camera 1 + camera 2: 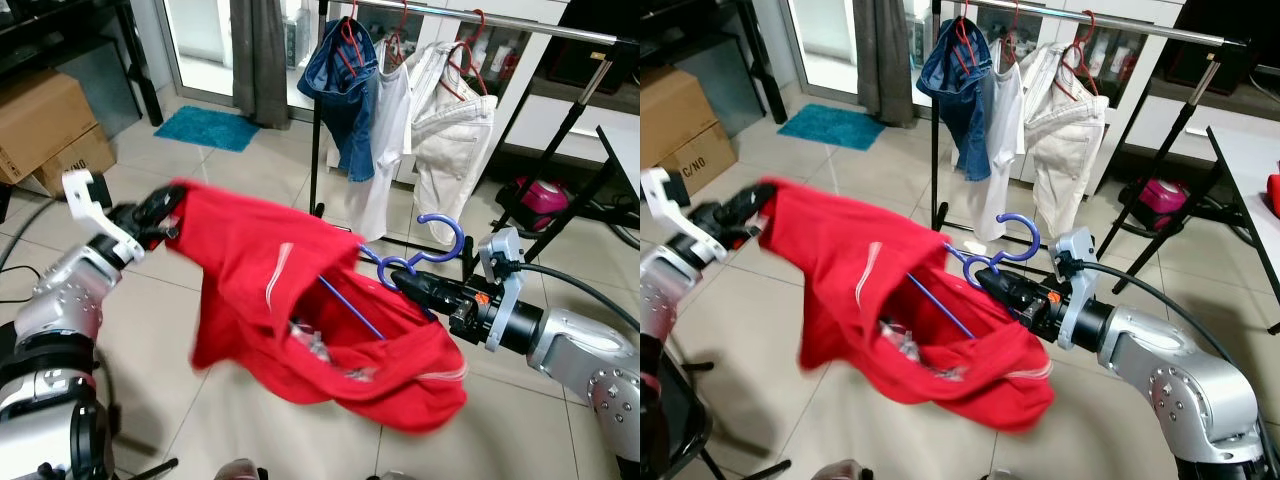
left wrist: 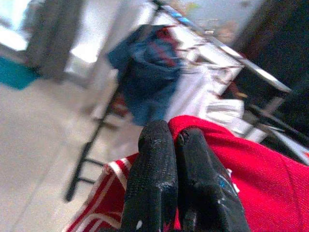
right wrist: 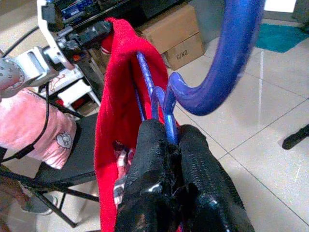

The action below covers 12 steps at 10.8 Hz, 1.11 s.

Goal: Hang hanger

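While clamped on the hanger (image 1: 425,262) neck, right gripper (image 1: 418,283) fingers together; left gripper (image 1: 165,222) pinched shut on shirt (image 1: 300,300). Best to lift hook toward rail (image 1: 480,22), level, keeping shirt taut, clear of hung clothes (image 1: 400,110).

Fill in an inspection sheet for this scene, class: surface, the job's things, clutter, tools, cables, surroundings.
Surface: pale tiled floor.
Job's things: blue plastic hanger inside a red shirt; metal clothes rail behind, already carrying a blue denim garment, a white top and beige trousers.
Clutter: cardboard boxes, teal mat, pink object.
Tools: left tool shut on the shirt's edge; right tool shut on the hanger below its hook.
Cables: black cable from the right wrist.
Surroundings: grey curtain, glazed door.
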Tool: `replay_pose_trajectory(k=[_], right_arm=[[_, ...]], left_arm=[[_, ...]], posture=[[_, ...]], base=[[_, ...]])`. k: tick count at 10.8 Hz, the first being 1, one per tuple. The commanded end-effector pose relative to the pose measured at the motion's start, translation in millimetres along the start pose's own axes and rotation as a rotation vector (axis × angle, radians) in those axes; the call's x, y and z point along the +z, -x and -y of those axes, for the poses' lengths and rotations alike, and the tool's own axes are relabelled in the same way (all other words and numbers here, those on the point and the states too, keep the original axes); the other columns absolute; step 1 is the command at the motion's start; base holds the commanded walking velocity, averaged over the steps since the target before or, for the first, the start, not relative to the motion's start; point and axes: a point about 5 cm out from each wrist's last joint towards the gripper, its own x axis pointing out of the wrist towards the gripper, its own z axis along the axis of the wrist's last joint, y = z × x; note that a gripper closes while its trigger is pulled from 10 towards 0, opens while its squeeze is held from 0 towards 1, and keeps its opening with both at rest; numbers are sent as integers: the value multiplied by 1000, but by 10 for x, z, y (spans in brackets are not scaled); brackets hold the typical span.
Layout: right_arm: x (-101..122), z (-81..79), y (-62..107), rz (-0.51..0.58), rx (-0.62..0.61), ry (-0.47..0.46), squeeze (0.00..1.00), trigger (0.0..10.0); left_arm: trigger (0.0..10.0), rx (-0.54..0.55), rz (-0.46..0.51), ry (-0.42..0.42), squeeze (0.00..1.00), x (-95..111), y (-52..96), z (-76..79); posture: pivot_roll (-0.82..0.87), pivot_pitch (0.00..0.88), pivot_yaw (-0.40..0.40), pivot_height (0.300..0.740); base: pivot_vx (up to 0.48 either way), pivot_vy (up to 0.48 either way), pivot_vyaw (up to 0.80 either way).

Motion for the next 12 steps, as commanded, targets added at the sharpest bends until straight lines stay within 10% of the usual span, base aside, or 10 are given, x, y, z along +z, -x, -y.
replay_pose_trajectory(k=[1, 6, 8, 9, 12], right_arm=[[18, 39, 56, 4, -38, 17, 0, 10000], [18, 32, 65, 14, -38, 18, 0, 10000], [30, 26, 50, 18, -34, 20, 0, 10000], [47, 8, 15, 26, -30, 25, 0, 10000], [93, -4, -22, 66, -56, 5, 0, 10000]], left_arm=[[0, 93, 69, -39, 0, 209, 23, -96], [0, 378, 8, -125, 0, 89, 37, -285], [10000, 246, 10, -92, 0, 46, -52, -153], [10000, 154, -20, -125, 1000, -5, -100, -56], [10000, 123, -59, -210, 1000, -2, -104, -38]], posture=[[-40, 0, -19, 740], [-45, 0, -21, 740], [-42, 1, -26, 740], [-41, 2, -27, 740], [-42, 2, -28, 740]], base=[[0, 0, 0], [0, 0, 0], [0, 0, 0], [0, 0, 0], [0, 0, 0]])
